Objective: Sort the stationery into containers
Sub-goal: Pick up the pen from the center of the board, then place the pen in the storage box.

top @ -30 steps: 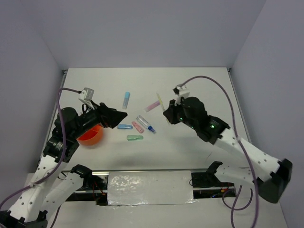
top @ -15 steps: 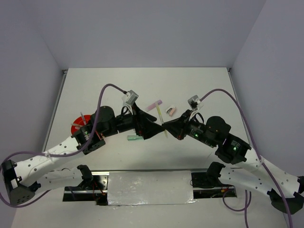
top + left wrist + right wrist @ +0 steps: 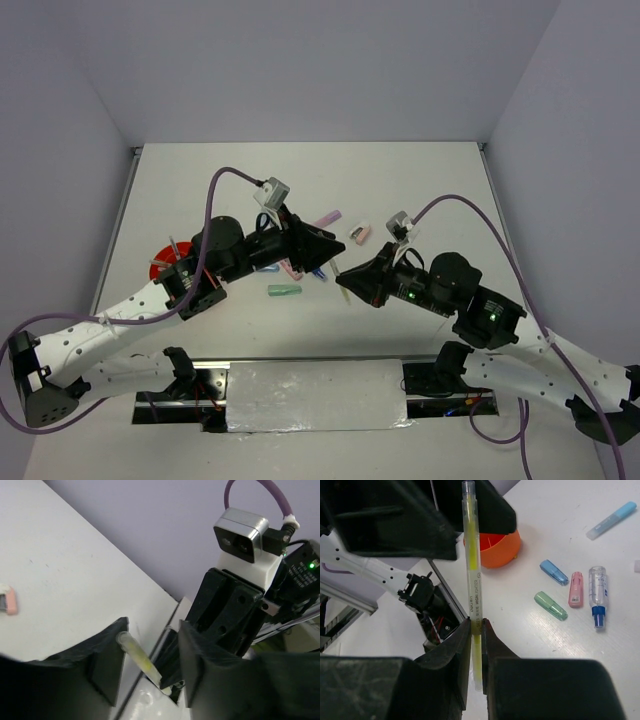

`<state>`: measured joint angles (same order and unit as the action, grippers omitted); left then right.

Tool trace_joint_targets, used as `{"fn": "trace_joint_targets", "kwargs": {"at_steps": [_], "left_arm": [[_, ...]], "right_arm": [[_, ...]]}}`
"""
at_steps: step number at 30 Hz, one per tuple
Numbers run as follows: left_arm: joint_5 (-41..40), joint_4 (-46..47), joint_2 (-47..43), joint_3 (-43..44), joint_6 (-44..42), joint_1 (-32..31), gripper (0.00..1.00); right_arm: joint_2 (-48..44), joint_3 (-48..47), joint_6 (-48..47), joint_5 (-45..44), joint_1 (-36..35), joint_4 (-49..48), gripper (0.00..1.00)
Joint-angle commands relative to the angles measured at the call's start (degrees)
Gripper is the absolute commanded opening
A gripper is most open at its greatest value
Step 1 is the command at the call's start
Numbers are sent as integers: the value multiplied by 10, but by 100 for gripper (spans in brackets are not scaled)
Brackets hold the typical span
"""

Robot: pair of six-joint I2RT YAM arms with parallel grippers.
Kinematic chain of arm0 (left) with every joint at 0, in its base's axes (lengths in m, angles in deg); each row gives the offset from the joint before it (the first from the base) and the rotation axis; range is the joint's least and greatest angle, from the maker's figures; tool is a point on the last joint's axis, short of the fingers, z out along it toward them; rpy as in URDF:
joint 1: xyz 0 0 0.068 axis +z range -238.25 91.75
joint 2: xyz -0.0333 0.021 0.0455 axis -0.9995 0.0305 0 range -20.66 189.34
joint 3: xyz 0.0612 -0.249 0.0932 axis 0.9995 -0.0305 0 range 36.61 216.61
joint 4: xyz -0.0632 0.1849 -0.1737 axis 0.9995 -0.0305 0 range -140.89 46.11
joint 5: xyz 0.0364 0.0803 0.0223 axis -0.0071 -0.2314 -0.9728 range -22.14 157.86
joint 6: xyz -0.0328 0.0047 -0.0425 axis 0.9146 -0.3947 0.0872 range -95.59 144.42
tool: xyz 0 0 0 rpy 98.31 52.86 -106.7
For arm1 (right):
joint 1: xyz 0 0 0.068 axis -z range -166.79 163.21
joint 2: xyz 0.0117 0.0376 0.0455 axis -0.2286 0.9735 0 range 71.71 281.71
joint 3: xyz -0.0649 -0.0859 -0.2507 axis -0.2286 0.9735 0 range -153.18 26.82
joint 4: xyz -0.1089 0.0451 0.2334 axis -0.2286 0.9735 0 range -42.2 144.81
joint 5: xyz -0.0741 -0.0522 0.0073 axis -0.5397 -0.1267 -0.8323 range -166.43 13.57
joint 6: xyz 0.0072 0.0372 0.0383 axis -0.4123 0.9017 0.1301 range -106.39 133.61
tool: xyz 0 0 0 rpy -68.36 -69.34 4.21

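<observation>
The right gripper (image 3: 475,626) is clamped tight on a slim translucent yellow highlighter pen (image 3: 472,565). Its two black fingers pinch the barrel around its middle, so the pen stands out on both sides of the fingertips. The left gripper (image 3: 152,640) is about half open and closing, and grasps nothing. Its black fingers stand on either side of one end of the pen, which lies nearer one finger than the other; whether it touches that finger cannot be told. From above, the two grippers meet tip to tip over the middle of the table.

In the right wrist view, the small round bright orange plastic cup (image 3: 495,550) stands on the table just beside the pen's line, well short of the right gripper. To the right of the pen lie a short light blue capsule piece (image 3: 554,572), a short pink capsule piece (image 3: 576,589) and a short green capsule piece (image 3: 551,605), close together but apart. A clear blue-tipped pen (image 3: 597,597) lies just beside the pink one, and a long light blue marker (image 3: 612,520) lies farther off. From above, a small pink-and-white piece (image 3: 358,235) lies near the grippers.

The flat white table (image 3: 430,190) is enclosed by pale lavender-grey walls (image 3: 320,70) on three sides. A crinkled silvery strip (image 3: 315,395) runs along its near edge between the arm bases.
</observation>
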<state>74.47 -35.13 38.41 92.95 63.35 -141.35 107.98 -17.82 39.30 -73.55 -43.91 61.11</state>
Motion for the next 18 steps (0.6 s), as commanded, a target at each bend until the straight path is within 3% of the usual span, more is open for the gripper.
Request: {"fn": "trace_joint_targets", "kwargs": {"at_steps": [1, 2, 3, 5, 6, 8, 9, 10, 11, 12, 18], "left_arm": [[0, 53, -5, 4, -12, -2, 53], [6, 57, -6, 0, -12, -2, 43], [10, 64, -5, -2, -11, -2, 27], [22, 69, -4, -3, -13, -2, 9], [20, 74, -4, -3, -15, -2, 6], [14, 79, -11, -11, -16, -2, 0], [5, 72, -13, -10, -22, -2, 0], [0, 63, -15, -8, -25, -2, 0], [-9, 54, -19, -5, -38, -2, 0], [-14, 45, -22, -3, -43, -2, 0], [-90, -45, -59, 11, -109, -2, 0]], "right_arm": [[4, -4, -11, 14, -5, -21, 1], [6, -7, -11, 16, -5, -21, 1], [8, -7, -13, 16, -6, -20, 2], [10, -5, -14, 21, -5, -24, 6], [8, -2, -13, 20, -7, -28, 10], [-1, 14, -9, 10, -8, -43, 31], [-15, 19, -6, -4, -8, -48, 60], [-22, 27, -4, -12, -6, -50, 72], [-36, 30, -2, -19, -7, -50, 93], [-41, 31, -1, -24, -7, -47, 100], [-79, 20, -9, -85, -6, 21, 100]]}}
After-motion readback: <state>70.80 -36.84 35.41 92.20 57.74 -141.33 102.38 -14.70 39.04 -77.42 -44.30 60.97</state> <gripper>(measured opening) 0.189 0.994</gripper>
